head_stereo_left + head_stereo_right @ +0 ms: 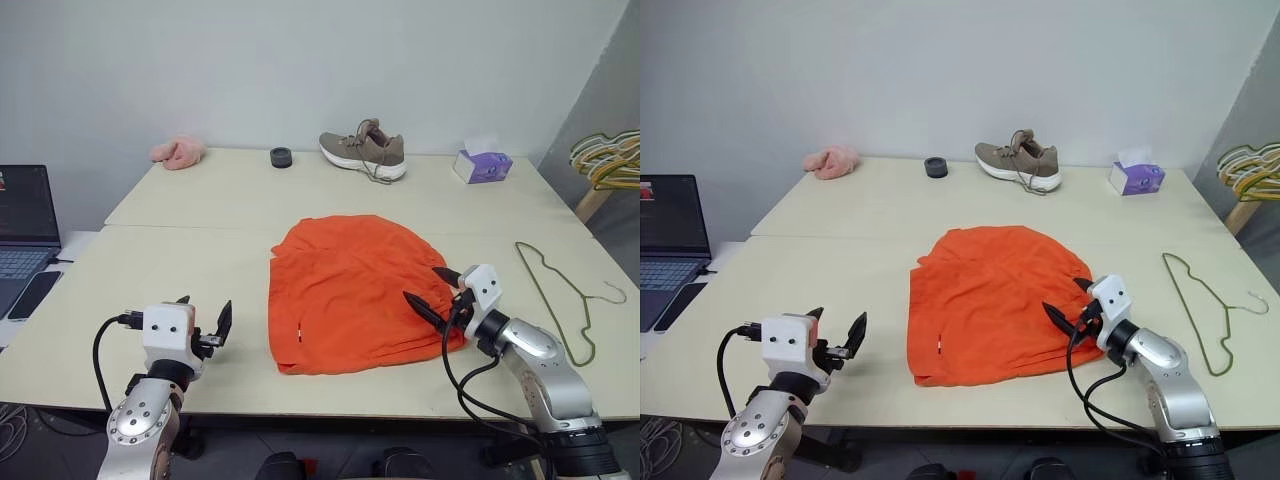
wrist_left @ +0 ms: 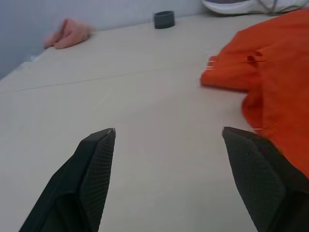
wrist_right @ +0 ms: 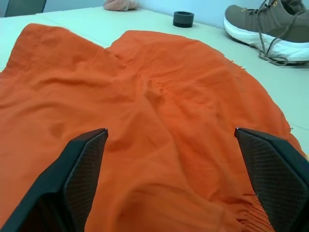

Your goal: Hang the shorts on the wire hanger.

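Note:
The orange shorts [image 1: 350, 290] lie spread flat in the middle of the near table. The thin olive wire hanger [image 1: 583, 355] lies flat on the table to their right, apart from them. My right gripper [image 1: 423, 284] is open, hovering low over the right edge of the shorts with nothing between its fingers; in the right wrist view the fabric [image 3: 159, 121] spreads out ahead of the open gripper [image 3: 171, 130]. My left gripper [image 1: 205, 318] is open and empty over bare table, left of the shorts; the left wrist view has the shorts [image 2: 270, 82] off to one side.
On the far table are a pink fuzzy cloth [image 1: 178, 152], a small black ring [image 1: 281, 157], a brown shoe [image 1: 365, 152] and a purple tissue box [image 1: 482, 163]. Bunched hangers [image 1: 610, 160] stand at the far right. A laptop [image 1: 22, 215] and a phone [image 1: 35, 295] sit at the left.

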You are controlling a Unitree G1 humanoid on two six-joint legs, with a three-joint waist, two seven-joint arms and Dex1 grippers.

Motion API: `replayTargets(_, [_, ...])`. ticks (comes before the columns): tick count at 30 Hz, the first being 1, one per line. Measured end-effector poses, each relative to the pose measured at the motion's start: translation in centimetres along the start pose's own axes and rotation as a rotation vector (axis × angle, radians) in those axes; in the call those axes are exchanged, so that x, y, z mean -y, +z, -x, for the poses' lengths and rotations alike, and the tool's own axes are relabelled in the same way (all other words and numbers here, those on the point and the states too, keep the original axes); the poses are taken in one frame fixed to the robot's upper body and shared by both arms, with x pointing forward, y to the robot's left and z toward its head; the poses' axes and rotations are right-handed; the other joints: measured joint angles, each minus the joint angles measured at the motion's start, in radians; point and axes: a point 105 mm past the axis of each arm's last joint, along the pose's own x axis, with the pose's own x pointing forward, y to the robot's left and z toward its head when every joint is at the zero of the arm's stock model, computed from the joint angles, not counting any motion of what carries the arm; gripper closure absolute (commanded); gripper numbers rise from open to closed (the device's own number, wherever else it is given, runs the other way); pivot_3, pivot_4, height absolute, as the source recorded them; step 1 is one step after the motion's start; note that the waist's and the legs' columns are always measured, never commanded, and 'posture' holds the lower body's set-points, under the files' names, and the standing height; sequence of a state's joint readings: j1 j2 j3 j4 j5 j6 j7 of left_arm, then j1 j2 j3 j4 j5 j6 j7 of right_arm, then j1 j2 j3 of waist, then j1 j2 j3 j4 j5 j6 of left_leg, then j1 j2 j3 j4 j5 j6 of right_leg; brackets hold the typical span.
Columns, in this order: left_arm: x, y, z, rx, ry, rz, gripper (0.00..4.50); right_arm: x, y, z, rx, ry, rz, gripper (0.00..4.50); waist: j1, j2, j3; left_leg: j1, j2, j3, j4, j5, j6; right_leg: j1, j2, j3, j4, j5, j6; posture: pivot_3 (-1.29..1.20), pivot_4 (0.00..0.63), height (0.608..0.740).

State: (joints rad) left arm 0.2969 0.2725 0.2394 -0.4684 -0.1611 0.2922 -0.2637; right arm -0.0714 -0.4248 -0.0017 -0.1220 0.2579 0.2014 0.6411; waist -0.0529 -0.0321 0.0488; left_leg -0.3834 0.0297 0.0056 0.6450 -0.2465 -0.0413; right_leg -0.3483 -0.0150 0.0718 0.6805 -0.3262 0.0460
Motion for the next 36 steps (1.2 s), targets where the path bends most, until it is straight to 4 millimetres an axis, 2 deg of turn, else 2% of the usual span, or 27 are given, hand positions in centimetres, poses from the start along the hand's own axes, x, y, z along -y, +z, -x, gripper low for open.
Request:
replayTargets(4, [1.5, 1.0, -0.1, 0.035, -0.127, 0.022, 0.01, 0.0, 0.0, 0.0, -0.001, 0.011, 0.006, 0.0, -0.005, 0.0, 0.0, 0.0, 0.0, 0.0, 0.0, 0.0, 0.0, 0.0, 0.0, 0.0, 0.0, 0.0, 0.0, -0.08, 0.0, 0.74])
replayTargets(8, [4.4, 1.9, 0.1, 0.046, -0.364, -0.013, 0.01, -0.6, 0.1, 0.6, -0.024, 0.08, 0.044, 0.0, -0.006, 0.001, -0.001, 0.0, 0.0, 0.001, 0.0, 0.0, 0.0, 0.0, 0.0, 0.0, 0.0, 0.0, 0.0, -0.1, 0.0, 0.74])
replayTargets(11, [6.2, 1.7, 0.3, 0.012, -0.533, -0.064, 0.01, -2.1, 0.3, 1.6, -0.054, 0.203, 0.078, 0.0, -0.008, 0.003, -0.001, 0.0, 0.0, 0.0, 0.0, 0.0, 0.0, 0.0, 0.001, 0.0, 0.0, -0.001, -0.001, -0.12, 0.0, 0.74])
replayTargets(14, [7.9, 1.3, 0.9, -0.044, -0.732, -0.129, 0.01, -4.1, 0.2, 3.2, -0.126, 0.379, 0.077, 0.0, -0.016, 0.004, -0.002, 0.0, 0.0, 0.0, 0.0, 0.0, 0.0, 0.0, 0.001, 0.0, 0.0, -0.001, -0.001, -0.14, 0.0, 0.74])
replayTargets(17, [9.1, 0.0, 2.2, -0.123, -0.902, -0.192, 0.01, -5.3, 0.7, 4.4, -0.177, 0.496, 0.077, 0.0, -0.035, 0.004, -0.002, 0.001, 0.0, 0.0, 0.0, 0.0, 0.0, 0.0, 0.001, 0.0, 0.0, -0.003, 0.0, -0.16, 0.0, 0.74])
replayTargets(22, [9.4, -2.2, 2.8, -0.234, -1.042, -0.273, 0.01, -6.5, 1.6, 5.6, -0.226, 0.615, 0.074, 0.0, -0.061, 0.004, -0.002, 0.001, 0.001, 0.0, 0.0, 0.0, 0.0, 0.001, 0.001, 0.0, 0.0, -0.004, 0.002, -0.19, 0.0, 0.74])
replayTargets(27, [8.8, -3.5, 1.8, -0.266, -1.049, -0.351, 0.01, -6.9, 1.8, 5.8, -0.232, 0.633, 0.085, 0.0, -0.083, 0.004, -0.003, 0.001, 0.001, -0.001, 0.0, 0.0, 0.0, 0.001, 0.001, 0.0, 0.0, -0.004, 0.002, -0.21, 0.0, 0.74])
replayTargets(30, [8.6, -3.7, 1.2, -0.246, -1.044, -0.383, 0.62, -6.6, 1.9, 5.5, -0.226, 0.6, 0.102, 0.0, -0.093, 0.004, -0.003, 0.001, 0.002, -0.001, 0.0, 0.0, 0.0, 0.001, 0.0, 0.0, 0.0, -0.004, 0.002, -0.22, 0.0, 0.74])
replayTargets(36, [8.5, -3.8, 0.4, -0.211, -1.035, -0.431, 2.49, -5.9, 0.7, 4.9, -0.274, 0.543, 0.212, 0.0, -0.109, 0.005, -0.004, 0.002, 0.002, -0.002, 0.001, 0.0, 0.0, 0.003, 0.0, 0.0, 0.0, -0.003, 0.003, -0.22, 0.0, 0.74])
